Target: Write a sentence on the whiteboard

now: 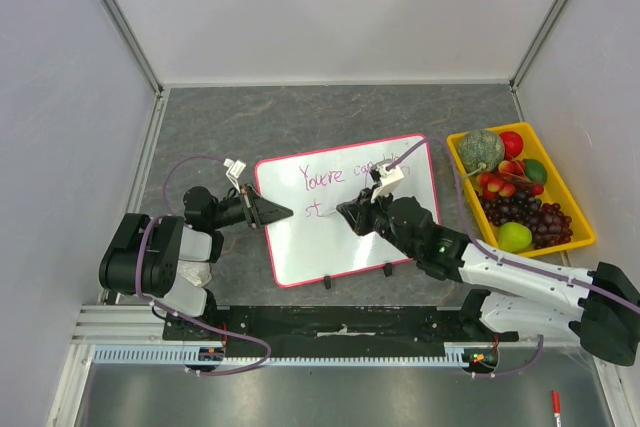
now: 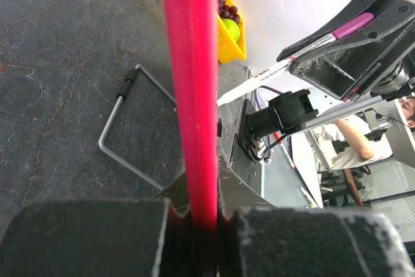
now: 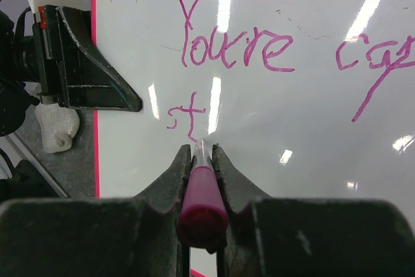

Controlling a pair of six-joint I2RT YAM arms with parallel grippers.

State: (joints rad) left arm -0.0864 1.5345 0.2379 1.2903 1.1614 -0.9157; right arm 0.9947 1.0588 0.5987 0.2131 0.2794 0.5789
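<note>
The whiteboard (image 1: 350, 247), white with a pink-red rim, lies tilted on the dark table. The sentence (image 1: 322, 178) in purple-magenta reads "You're cap…", with "st" (image 1: 312, 209) on a second line; both show in the right wrist view (image 3: 237, 50). My left gripper (image 1: 285, 213) is shut on the board's left rim (image 2: 191, 95). My right gripper (image 1: 350, 215) is shut on a purple marker (image 3: 202, 189) whose tip touches the board just right of and below "st" (image 3: 185, 118). The marker's white barrel (image 2: 285, 66) also shows in the left wrist view.
A yellow bin (image 1: 545, 247) of toy fruit stands to the right of the board. Two black clips (image 1: 326, 281) sit on the board's near edge. A wire stand (image 2: 123, 134) shows under the board. A red marker (image 1: 555, 405) lies at the near right.
</note>
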